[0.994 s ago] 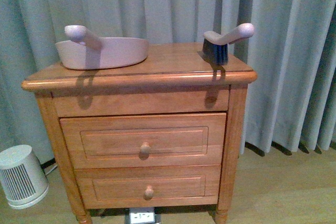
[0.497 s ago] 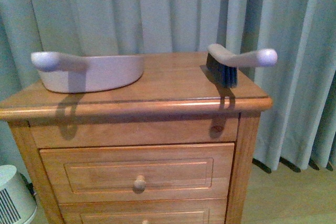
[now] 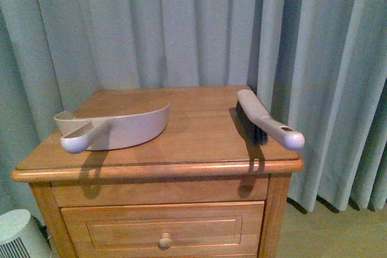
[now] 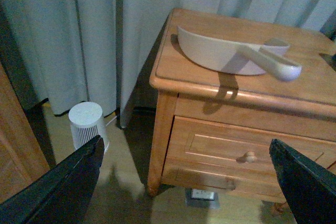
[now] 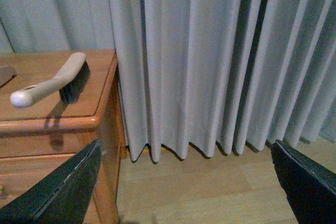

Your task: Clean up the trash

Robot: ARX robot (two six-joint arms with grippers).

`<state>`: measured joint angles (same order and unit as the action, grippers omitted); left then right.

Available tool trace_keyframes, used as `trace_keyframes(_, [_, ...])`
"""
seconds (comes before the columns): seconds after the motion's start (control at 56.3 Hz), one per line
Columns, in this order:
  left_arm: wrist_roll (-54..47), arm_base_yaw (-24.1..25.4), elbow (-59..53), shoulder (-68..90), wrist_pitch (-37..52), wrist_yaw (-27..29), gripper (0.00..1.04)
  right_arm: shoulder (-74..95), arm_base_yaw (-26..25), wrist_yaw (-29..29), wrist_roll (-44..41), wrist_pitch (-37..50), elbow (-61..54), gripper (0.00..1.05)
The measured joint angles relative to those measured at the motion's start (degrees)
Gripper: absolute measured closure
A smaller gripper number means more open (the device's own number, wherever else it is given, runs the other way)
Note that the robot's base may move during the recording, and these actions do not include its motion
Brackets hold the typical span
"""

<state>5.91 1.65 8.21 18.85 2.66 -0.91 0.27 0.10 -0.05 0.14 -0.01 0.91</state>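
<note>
The small white wad of trash shows in no view. A pink dustpan point(image 3: 115, 128) lies on the left of the wooden nightstand top point(image 3: 193, 131), handle toward the front; it also shows in the left wrist view point(image 4: 231, 56). A pink hand brush point(image 3: 263, 119) with dark bristles lies on the right of the top, handle over the front corner; it also shows in the right wrist view point(image 5: 55, 80). My left gripper point(image 4: 189, 182) is open and empty, off the nightstand's left front. My right gripper point(image 5: 186, 182) is open and empty, over the floor to the nightstand's right. Neither arm shows in the front view.
Grey curtains point(image 3: 181, 28) hang behind and beside the nightstand. A drawer with a round knob point(image 3: 164, 241) faces front. A small white heater point(image 4: 88, 125) stands on the floor at the left. A wooden panel point(image 4: 16, 156) stands at the left gripper's side. A power strip point(image 4: 202, 195) lies under the nightstand.
The front view has risen and now looks down onto the nightstand top; the lower drawer has left the frame. The dustpan and brush lie where they were.
</note>
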Motion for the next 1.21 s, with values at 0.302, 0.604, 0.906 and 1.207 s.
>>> trace_keyframes(0.302, [-6.1,-9.8,36.2,39.7,-10.8,6.0,0.08,0.0,0.0,0.0,0.0,0.0,0.0,0.07])
trace_keyframes(0.604, [4.3,-20.2,60.7,66.9,-24.3,13.8,0.08,0.0,0.0,0.0,0.0,0.0,0.0,0.07])
trace_keyframes(0.906, [7.1,-21.5,67.0,78.5,-25.9,17.7,0.08,0.0,0.0,0.0,0.0,0.0,0.0,0.07])
trace_keyframes(1.207, [6.2,-21.7,67.5,83.5,-24.4,19.0,0.08,0.0,0.0,0.0,0.0,0.0,0.0,0.07])
